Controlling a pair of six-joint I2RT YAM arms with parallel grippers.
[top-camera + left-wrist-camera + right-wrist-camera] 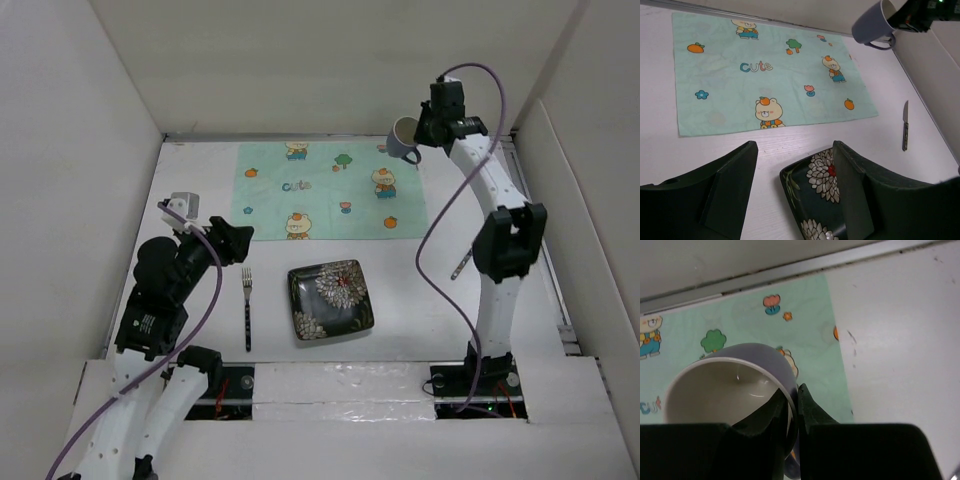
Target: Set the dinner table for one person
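Desk (400,290): white, oblong, clearly wider than deep, spread before both arms. On it: placemat (330,190), plate (331,300), fork (247,308) lying near-to-far. Right pincer (796,395) clamps tilted mug (403,138) by its rim over the placemat's corner; left pincer (795,147) open.

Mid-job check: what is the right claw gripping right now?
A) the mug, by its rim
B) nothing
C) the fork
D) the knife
A: the right claw is pinched on the rim of the mug, one finger inside and one outside, while the fork and the knife lie on the dinner table.
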